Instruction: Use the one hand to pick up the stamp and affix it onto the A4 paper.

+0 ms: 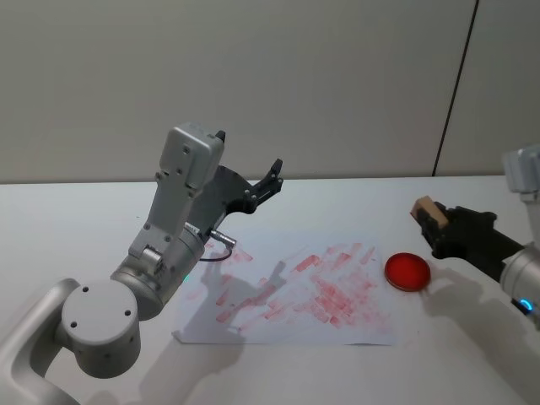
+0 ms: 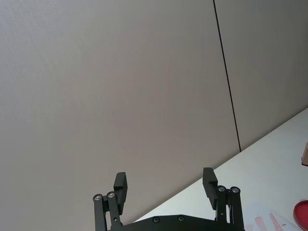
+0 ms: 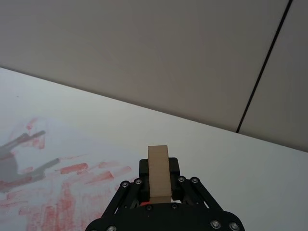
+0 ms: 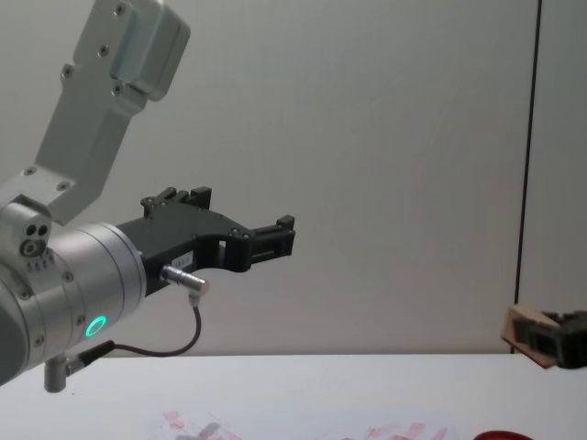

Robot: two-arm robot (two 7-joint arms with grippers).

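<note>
Currently the small tan wooden stamp block (image 1: 424,207) is clamped in my right black two-fingered gripper (image 1: 434,221), raised above the table's right edge, beyond the red round ink pad (image 1: 408,272). Pick-up looks done; next I lower it to the table right of the white smudged A4 paper (image 1: 337,291) and let go. Left gripper (image 2: 165,188) idles aloft, fingers spread.

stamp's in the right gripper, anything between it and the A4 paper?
Only the red ink pad: it sits on the table just off the A4 paper's right edge, below the stamp held in the raised right gripper. The left gripper hangs open above the sheet's far left side.
</note>
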